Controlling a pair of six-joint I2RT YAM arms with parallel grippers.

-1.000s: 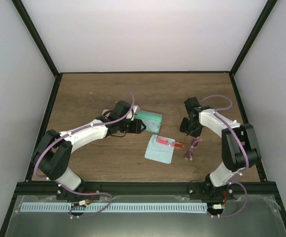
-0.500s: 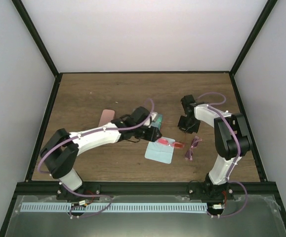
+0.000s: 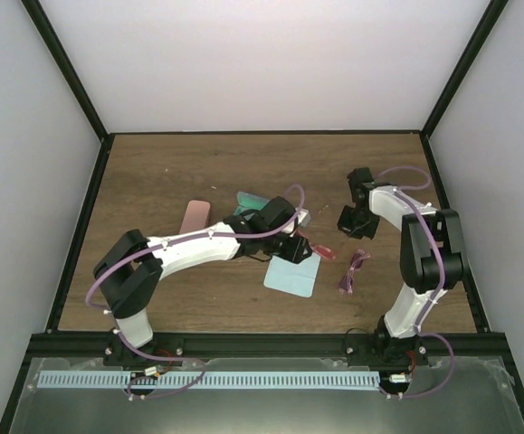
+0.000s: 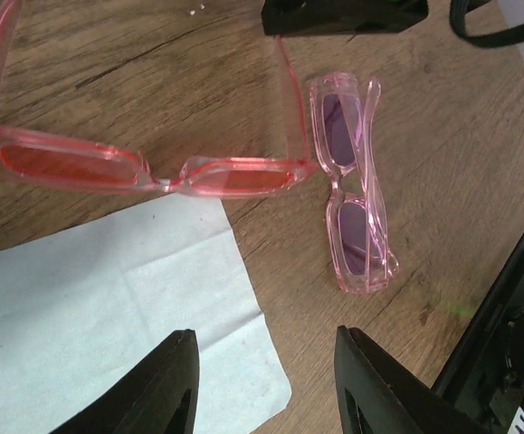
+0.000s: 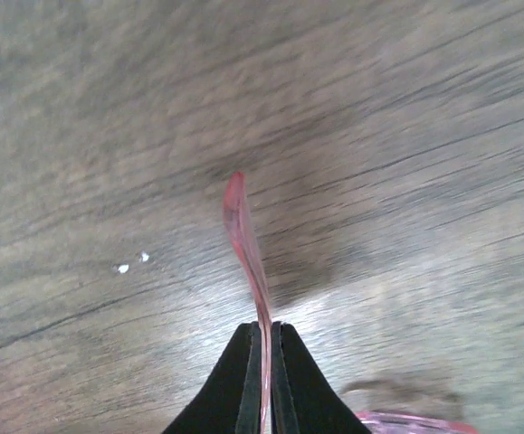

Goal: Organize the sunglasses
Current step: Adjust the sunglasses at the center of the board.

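The brown wooden table carries everything, and both of my arms are bent in over its middle. My left arm reaches across from the left to the centre, and my right arm curls in from the right. Under my left wrist lies the pale blue cloth, flat on the wood. To its left in the overhead view are the pink case and, to the right of that, the blue-grey case, both apart from the cloth. The red-lensed sunglasses lie unfolded on the table with their front running along the cloth's far edge and meeting it near the cloth's corner. Their two arms point away from the cloth. The pinkish-purple sunglasses lie folded on the bare wood, just to the right of the red pair, with a small gap between the two. My left gripper hovers above the cloth's corner. Its fingers stand apart with nothing between them, so it grasps nothing. My right gripper is clenched tight on one thin arm of the red-lensed sunglasses. The arm's tip pokes out beyond the fingertips, low over the wood.
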